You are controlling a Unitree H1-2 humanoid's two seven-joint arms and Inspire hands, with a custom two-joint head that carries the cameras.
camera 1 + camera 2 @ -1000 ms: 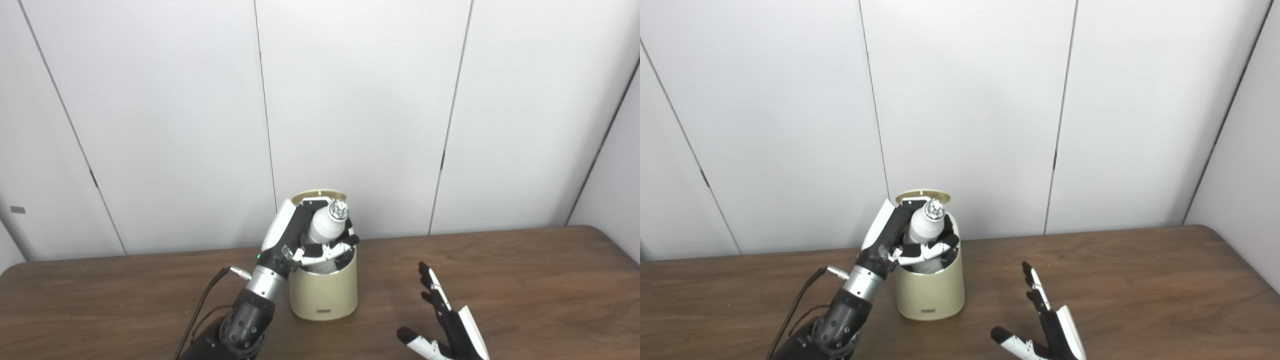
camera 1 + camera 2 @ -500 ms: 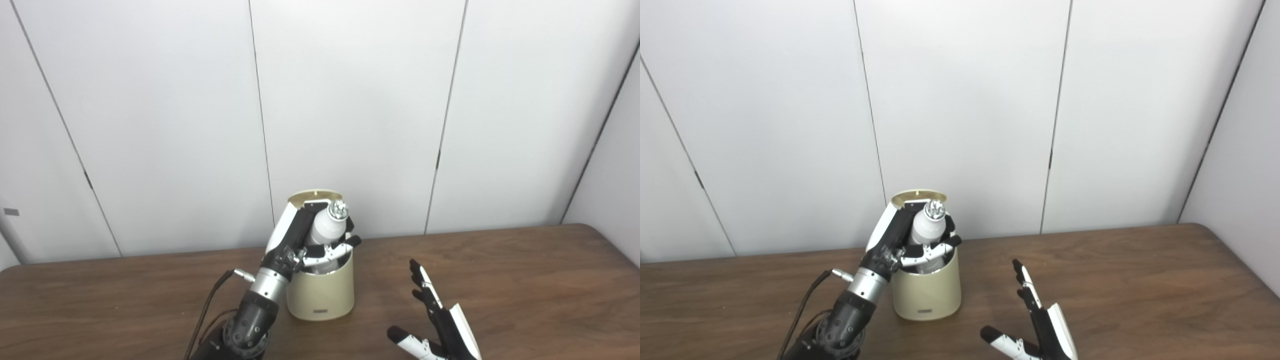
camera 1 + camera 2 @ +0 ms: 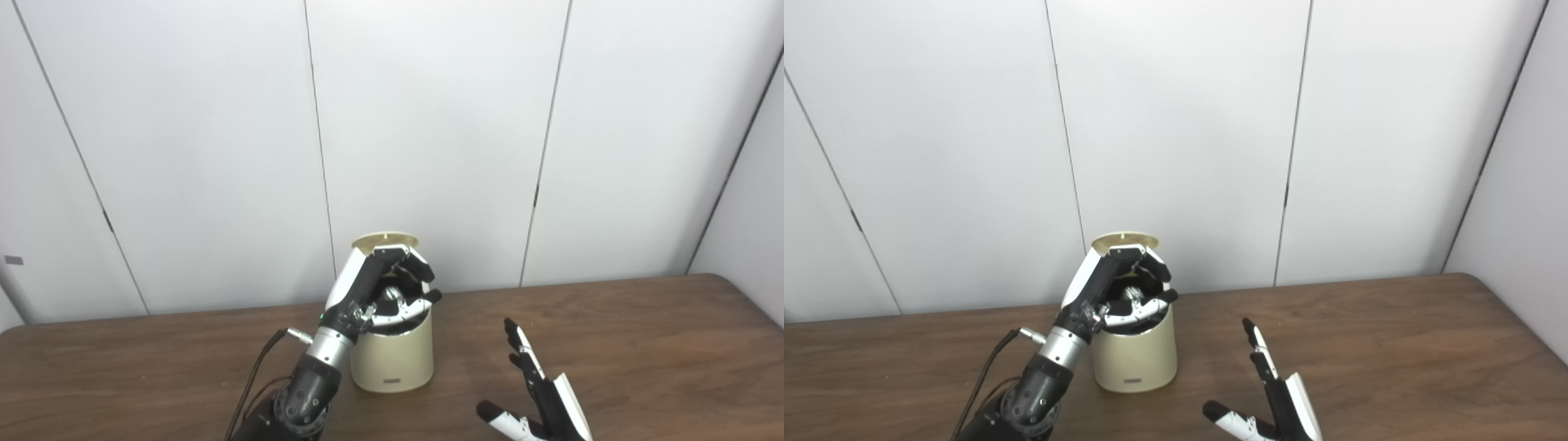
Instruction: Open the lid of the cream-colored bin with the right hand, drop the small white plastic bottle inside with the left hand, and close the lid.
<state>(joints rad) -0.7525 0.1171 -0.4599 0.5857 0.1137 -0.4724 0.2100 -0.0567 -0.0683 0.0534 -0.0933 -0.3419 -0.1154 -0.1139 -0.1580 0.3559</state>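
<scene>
Nearest, the right hand (image 3: 539, 398) waits open and empty above the table (image 3: 643, 355). Beyond, the left hand (image 3: 383, 291) hovers, fingers curled, over the cream-colored bin (image 3: 392, 355); the bottle (image 3: 389, 297) sits inside (only its cap visible). Withdraw upward, clear of the raised lid (image 3: 384, 241).

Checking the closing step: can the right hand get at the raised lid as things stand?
Probably yes, though not cleanly. The right hand is open over bare table, but the left hand sits over the mouth of the bin, just in front of the upright lid, crowding the approach.
</scene>
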